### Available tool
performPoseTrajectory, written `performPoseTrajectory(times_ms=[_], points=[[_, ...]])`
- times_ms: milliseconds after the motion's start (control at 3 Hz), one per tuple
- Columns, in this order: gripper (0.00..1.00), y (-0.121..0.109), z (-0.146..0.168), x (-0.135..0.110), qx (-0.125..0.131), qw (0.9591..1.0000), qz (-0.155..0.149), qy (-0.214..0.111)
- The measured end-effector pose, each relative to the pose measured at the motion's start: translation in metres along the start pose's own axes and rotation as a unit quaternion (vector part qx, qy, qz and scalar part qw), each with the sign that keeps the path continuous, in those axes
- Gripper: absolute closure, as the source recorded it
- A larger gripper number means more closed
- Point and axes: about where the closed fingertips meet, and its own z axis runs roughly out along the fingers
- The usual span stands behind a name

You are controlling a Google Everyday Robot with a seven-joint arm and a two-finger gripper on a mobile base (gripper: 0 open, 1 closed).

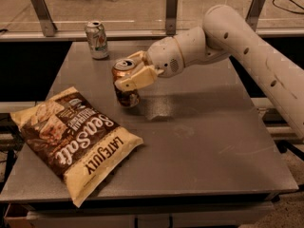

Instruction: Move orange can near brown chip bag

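The orange can (125,94) is upright, copper-orange with a silver top, held in my gripper (130,75) just above or at the grey table (204,141). The gripper is starting to open around its upper part, with one cream finger (135,81) across the can's front. The brown chip bag (76,140) lies flat at the front left of the table, with white "Sea Salt" lettering. The can stands just off the bag's far right corner, a short gap away. My white arm (247,46) reaches in from the right.
A silver-green can (97,39) stands upright at the table's far left edge. A rail with metal posts (171,11) runs behind the table. The table's front edge (152,196) lies below the bag.
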Motion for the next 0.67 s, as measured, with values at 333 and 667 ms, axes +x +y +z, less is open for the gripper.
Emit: performPoseTrajectory(times_ms=[333,667], points=[[0.61,0.0111,0.0124,0.0073,-0.020,0.9998,-0.001,0.011],[0.36,0.0192,0.0218,0.0148,-0.034,0.9993,0.004,0.017]])
